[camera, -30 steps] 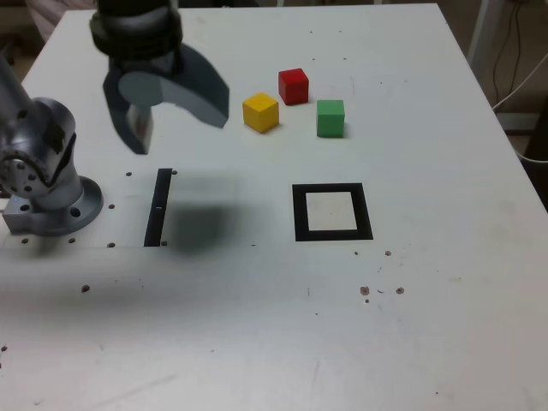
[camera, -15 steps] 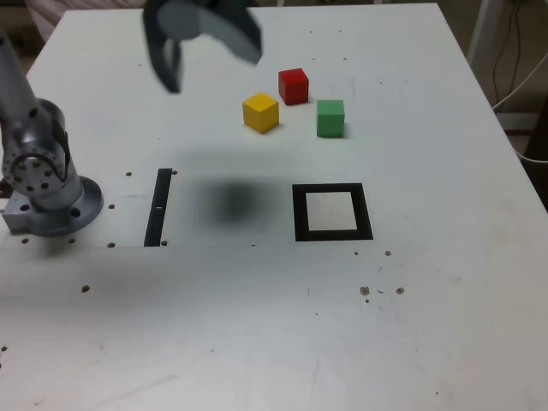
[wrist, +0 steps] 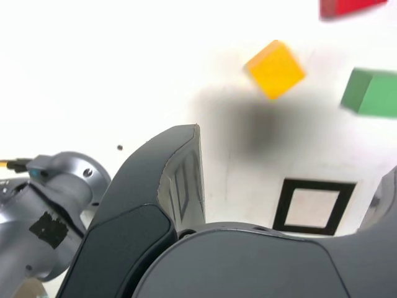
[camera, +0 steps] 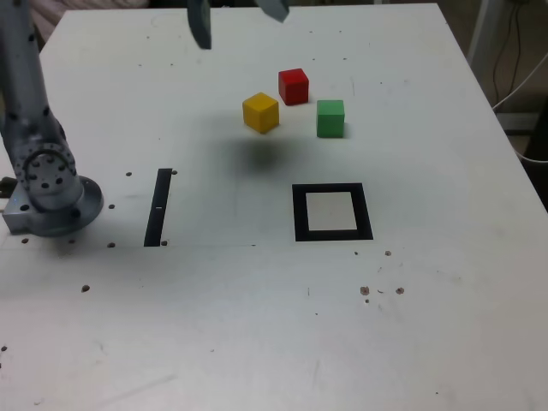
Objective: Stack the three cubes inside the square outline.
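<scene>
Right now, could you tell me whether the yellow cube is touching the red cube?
Apart. The exterior view shows bare white table between the yellow cube and the red cube.

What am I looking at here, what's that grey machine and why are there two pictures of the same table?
It is a robot arm bolted to a white table; its round metal base sits at the exterior view's left. One picture comes from a camera standing off the arm. The other comes from a camera on the arm's wrist, so the dark shape filling it is the gripper itself. In the exterior view the gripper is mostly cut off at the top edge. Its jaws are open and hold nothing. On the table lie a yellow cube, a red cube, a green cube, a black square outline and a thin black strip.
</scene>
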Available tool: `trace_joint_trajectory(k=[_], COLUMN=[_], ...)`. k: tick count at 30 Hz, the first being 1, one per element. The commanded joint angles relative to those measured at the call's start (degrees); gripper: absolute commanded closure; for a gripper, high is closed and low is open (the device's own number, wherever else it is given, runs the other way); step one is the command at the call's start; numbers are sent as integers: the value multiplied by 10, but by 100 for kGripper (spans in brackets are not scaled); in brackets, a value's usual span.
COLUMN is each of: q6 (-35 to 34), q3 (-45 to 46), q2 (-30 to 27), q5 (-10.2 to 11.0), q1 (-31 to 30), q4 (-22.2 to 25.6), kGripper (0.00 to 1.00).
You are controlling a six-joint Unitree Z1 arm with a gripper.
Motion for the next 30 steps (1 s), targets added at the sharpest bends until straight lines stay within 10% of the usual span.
trace_joint_trajectory(k=[1,30], q6=[10,64], q3=[-21,-139], q2=[19,192], q5=[4,14], q1=[14,88], q4=[1,-32], kGripper=[0,0])
